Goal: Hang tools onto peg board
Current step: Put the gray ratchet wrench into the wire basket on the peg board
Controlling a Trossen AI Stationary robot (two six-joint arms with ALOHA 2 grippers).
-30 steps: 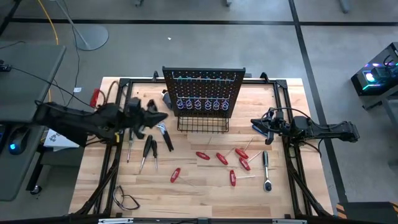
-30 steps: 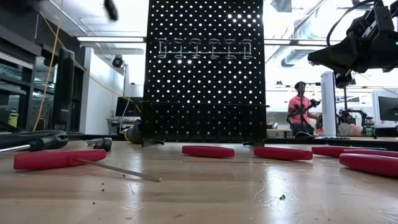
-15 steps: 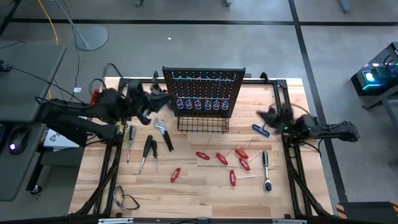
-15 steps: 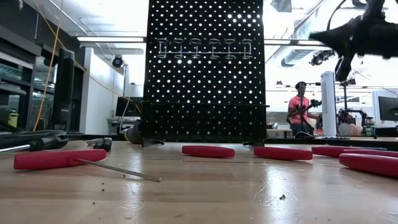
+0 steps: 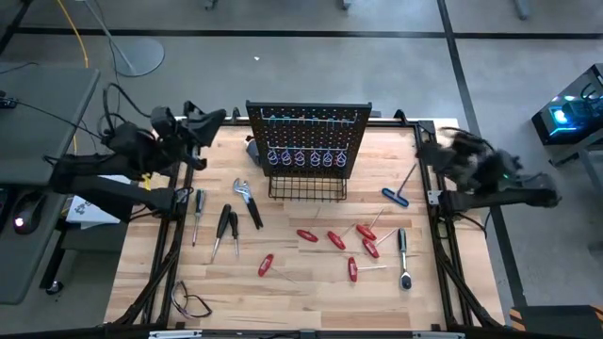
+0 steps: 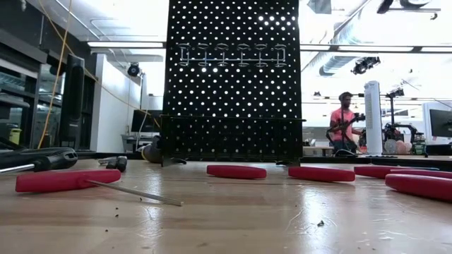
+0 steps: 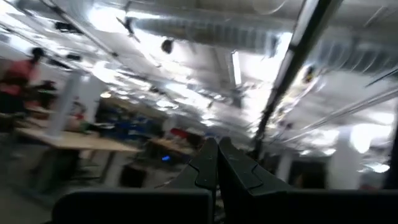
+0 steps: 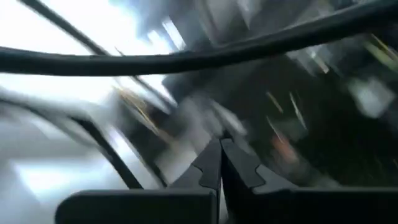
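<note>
The black peg board stands upright at the table's far middle, with its wire basket at its base; it also shows in the low view. The tools lie flat on the table: pliers, black-handled screwdrivers, several red-handled screwdrivers, a silver ratchet and a blue-handled T tool. My left gripper is shut and empty, raised over the far left corner, left of the board. My right gripper is shut and empty, raised at the table's right edge.
A black cable loop lies at the near left corner. The black table frame runs along both sides. A person stands far behind the table in the low view. Bare wood lies along the near edge.
My left gripper has risen from above the pliers and gone toward the far left corner, tipping up to point at the ceiling. My right gripper has risen from beside the blue T tool toward the right edge, out of the low view. No tool has moved.
</note>
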